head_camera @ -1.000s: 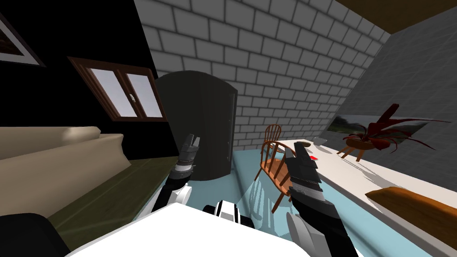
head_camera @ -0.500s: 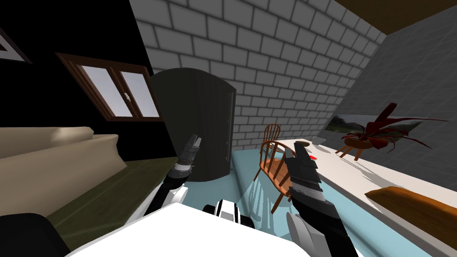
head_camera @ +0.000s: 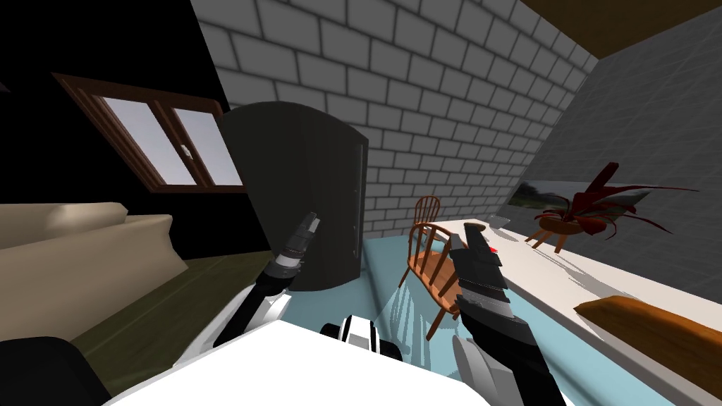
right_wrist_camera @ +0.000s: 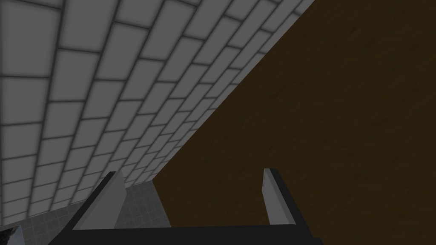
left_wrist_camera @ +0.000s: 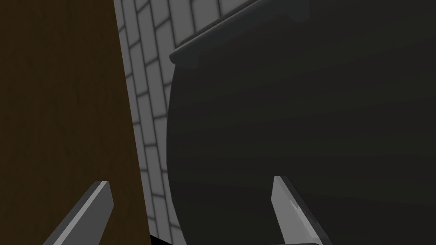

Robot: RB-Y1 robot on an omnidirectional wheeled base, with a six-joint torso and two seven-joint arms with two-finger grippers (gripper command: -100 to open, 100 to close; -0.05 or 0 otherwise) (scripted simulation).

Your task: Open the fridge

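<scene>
before the tall dark rounded fridge [head_camera: 303, 183], the left gripper [head_camera: 311, 224] hovers.
its fingers stand wide apart, holding nothing; right gripper [head_camera: 471, 237] likewise spread.

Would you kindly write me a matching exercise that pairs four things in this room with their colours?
Things:
1. fridge
2. sofa
3. nearer chair
4. plant

Colours:
A. red
B. beige
C. dark grey
D. orange-brown wood

Pairs: 1-C, 2-B, 3-D, 4-A
</scene>
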